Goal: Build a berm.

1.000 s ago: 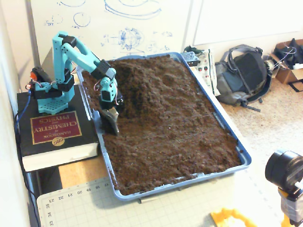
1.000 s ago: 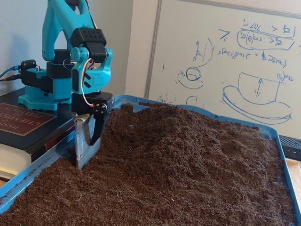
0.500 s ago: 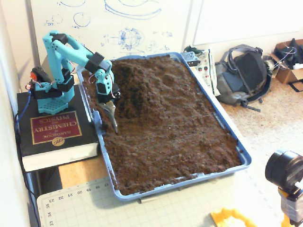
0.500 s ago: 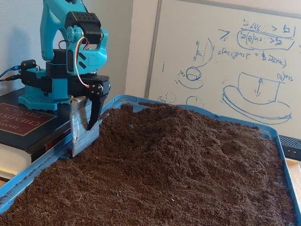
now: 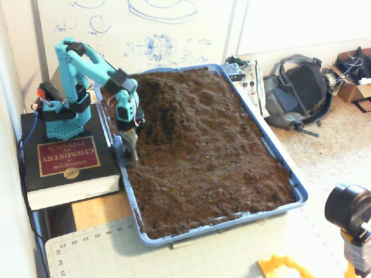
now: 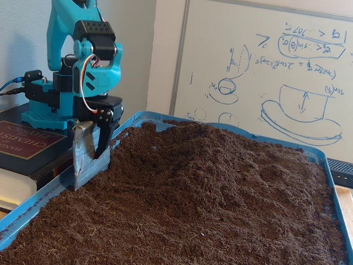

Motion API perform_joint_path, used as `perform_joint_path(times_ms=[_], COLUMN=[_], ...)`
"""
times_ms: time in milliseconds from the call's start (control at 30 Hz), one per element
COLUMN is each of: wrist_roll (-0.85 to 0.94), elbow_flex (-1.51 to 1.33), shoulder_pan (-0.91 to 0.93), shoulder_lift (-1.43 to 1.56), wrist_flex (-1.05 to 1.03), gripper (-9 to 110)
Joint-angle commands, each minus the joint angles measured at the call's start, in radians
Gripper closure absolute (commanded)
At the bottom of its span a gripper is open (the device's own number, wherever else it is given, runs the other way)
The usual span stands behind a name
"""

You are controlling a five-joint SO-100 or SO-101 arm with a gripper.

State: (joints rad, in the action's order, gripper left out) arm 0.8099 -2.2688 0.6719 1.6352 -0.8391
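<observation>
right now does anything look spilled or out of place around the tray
No soil shows outside the blue tray. The one unusual thing is the setup: the arm's base stands on a thick chemistry handbook. The gripper sits low by the tray's wall.

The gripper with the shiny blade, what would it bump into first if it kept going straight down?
Probably the loose soil right under the gripper, beside the tray's blue edge.

Wooden tabletop (image 5: 95,213) under a soil-filled blue tray (image 5: 298,194), a thick book (image 5: 69,174) and a cutting mat (image 5: 174,258).
</observation>
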Motion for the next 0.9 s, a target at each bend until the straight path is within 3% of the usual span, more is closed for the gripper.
perform_joint_path(times_ms=[0,433,867], wrist_roll=[0.006,-0.008,-0.009], elbow_flex=[0.058,0.195,0.468], shoulder_pan=[0.009,0.009,-0.011], shoulder_lift=[-0.023,-0.268,-0.397], wrist_flex=[0.055,0.270,0.296], gripper=[101,101,101])
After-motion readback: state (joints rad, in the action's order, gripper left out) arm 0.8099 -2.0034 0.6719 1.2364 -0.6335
